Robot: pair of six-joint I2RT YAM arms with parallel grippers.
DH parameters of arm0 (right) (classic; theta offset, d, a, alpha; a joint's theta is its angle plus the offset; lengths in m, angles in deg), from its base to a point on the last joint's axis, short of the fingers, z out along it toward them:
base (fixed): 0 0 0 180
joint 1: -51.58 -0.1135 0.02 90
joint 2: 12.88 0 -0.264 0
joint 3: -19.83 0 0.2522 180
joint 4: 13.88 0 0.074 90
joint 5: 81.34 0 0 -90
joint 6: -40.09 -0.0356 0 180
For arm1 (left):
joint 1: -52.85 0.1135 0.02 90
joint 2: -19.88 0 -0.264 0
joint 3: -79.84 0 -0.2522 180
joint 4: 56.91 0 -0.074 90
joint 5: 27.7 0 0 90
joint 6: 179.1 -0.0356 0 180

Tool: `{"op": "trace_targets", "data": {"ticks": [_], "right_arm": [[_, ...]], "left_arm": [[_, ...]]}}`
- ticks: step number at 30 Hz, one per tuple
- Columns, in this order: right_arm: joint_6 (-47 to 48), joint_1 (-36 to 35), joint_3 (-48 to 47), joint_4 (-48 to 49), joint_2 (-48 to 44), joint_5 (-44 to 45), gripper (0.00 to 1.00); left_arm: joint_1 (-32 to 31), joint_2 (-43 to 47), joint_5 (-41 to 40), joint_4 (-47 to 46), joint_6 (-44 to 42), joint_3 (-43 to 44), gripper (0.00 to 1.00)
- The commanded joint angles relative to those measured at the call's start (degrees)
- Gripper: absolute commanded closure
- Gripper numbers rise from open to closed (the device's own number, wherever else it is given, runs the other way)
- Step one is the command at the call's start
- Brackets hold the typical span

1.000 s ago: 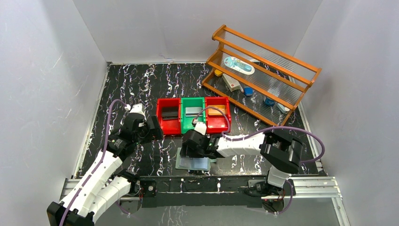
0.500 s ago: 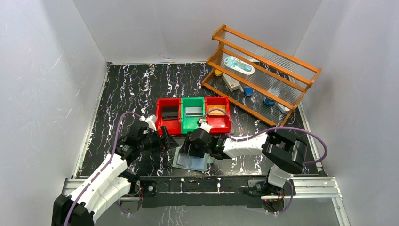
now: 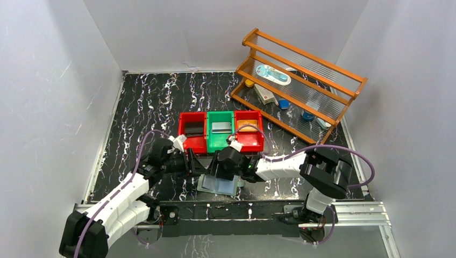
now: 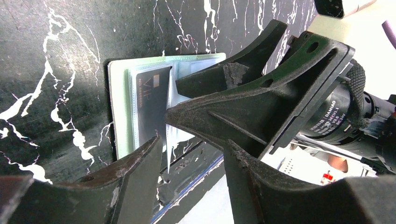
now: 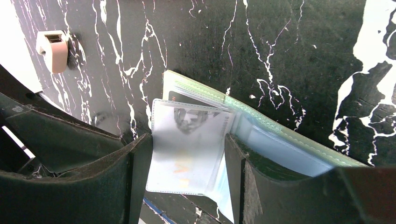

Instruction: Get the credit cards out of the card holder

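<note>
So your card holder (image 3: 218, 186) is lying open on the desk (image 3: 145, 102), right by the near edge and just in front of the row of three bins. Your right end effector (image 5: 187, 138) is down on it with its fingers spread wide apart. One pale clear sleeve (image 5: 187, 149) sits flipped up in the gap, reaching from one finger to the other. I honestly can't tell if they're pinching it or just straddling it. Your left end effector (image 4: 192, 143) is low over the desk just beside the holder's left edge, fingers apart too, pointing in toward the right one's fingers. From the left wrist view you can see a VIP card (image 4: 152, 100), dark, tucked in a sleeve inside the sage-green cover. Three more cards are in the bins: a dark card (image 3: 193, 129) in the left red bin (image 3: 192, 114), a silvery card (image 3: 220, 127) in the green bin (image 3: 220, 113) and a tan card (image 3: 247, 127) in the right red bin (image 3: 248, 112).
</note>
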Motion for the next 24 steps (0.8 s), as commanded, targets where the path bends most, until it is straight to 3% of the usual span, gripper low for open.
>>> {"op": "trace_targets", "data": {"ticks": [1, 11, 24], "right_arm": [[-0.05, -0.22, 2.37, -4.82, 2.19, -1.47, 0.36], [-0.13, -0.04, 2.46, -4.55, 2.36, -1.89, 0.35], [-0.01, 0.13, 2.11, -4.07, 2.60, -2.48, 0.35]], "left_arm": [[-1.30, -0.35, 1.52, -0.44, 1.16, -1.22, 0.51], [-4.07, 4.37, -3.79, 0.29, 5.11, -5.04, 0.52], [-11.54, -4.77, -4.46, -6.79, 2.75, -2.98, 0.67]]}}
